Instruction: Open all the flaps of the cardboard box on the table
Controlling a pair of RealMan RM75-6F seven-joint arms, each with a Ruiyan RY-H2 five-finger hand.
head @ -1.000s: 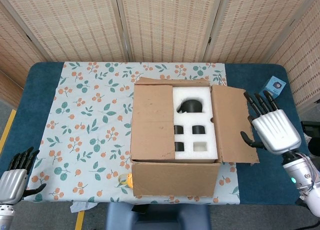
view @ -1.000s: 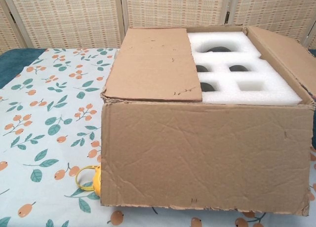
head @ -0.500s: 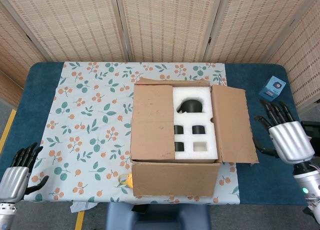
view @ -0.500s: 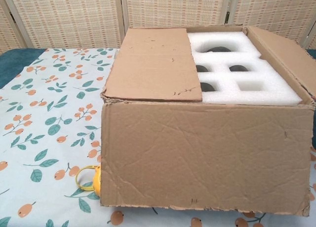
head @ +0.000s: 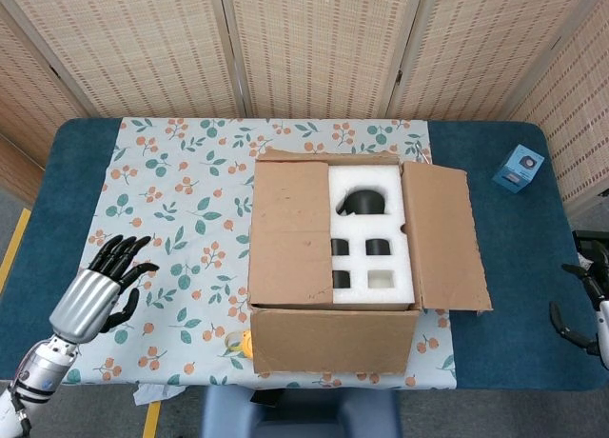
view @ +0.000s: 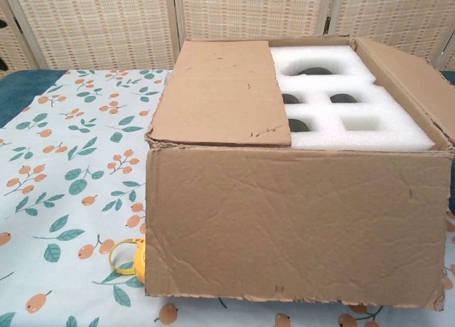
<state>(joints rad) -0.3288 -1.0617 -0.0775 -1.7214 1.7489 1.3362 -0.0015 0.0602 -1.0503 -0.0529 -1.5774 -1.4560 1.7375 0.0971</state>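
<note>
On the tabletop (head: 514, 257), on the right half of the cloth, sits one cardboard box (head: 335, 338): left flap (head: 290, 230) flat over white foam (head: 373, 267), right flap (head: 442, 238) folded outward. No writing is readable. Left robot hand (head: 100, 286) hovers spread, empty; right robot hand (head: 588, 305) at the edge, fingers apart.

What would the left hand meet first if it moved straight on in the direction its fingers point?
Probably nothing soon: the left hand points up and slightly right over the floral cloth, passing left of the cardboard box. Its height above the cloth is unclear.
</note>
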